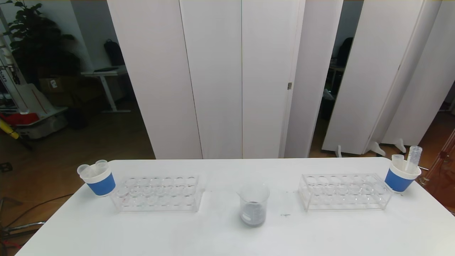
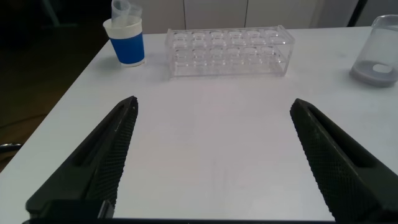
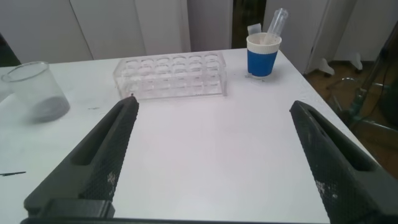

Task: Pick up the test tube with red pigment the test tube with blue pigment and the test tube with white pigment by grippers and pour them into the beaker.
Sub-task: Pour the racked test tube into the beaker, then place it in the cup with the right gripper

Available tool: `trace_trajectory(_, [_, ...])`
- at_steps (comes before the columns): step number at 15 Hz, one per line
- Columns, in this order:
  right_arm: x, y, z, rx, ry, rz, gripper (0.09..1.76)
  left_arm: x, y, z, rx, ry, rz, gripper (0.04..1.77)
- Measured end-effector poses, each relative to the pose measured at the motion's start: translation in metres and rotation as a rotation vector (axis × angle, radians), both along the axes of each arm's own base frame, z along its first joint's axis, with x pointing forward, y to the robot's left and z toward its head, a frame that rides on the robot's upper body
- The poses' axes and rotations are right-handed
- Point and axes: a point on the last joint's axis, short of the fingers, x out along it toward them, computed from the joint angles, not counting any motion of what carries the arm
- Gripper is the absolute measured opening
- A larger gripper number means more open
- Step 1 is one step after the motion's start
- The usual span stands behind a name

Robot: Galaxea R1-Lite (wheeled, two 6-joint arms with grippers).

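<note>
Judging by the layout, the pouring looks finished: the beaker point(image 1: 253, 205) stands mid-worktop point(image 1: 227, 234) holding a grey mixed liquid, both racks show no filled tubes, and no red, blue or white tube can be seen anywhere. The left gripper point(image 2: 214, 162) hangs low over bare worktop near the left rack point(image 1: 158, 193), jaws wide apart and empty; the right gripper point(image 3: 214, 162) does likewise short of the right rack point(image 1: 344, 192). Neither arm shows in the head view. Little seems left beyond parking the arms. A left cup point(image 1: 98, 177) and a right cup point(image 1: 402, 175) hold emptied tubes at the far corners, well clear of both arms.
</note>
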Motion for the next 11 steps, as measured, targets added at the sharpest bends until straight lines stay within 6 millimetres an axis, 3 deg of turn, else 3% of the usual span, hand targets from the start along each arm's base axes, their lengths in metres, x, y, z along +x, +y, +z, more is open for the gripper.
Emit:
trace_trajectory(4, [0.016,0.001,-0.029,-0.054,-0.007,0.035,1.74,0.0,0.0,0.0,0.0,0.0,0.0,1.75])
trace_trajectory(11, [0.02,0.001,-0.035,-0.077,-0.031,0.043,1.74,0.0,0.0,0.0,0.0,0.0,0.0,1.75])
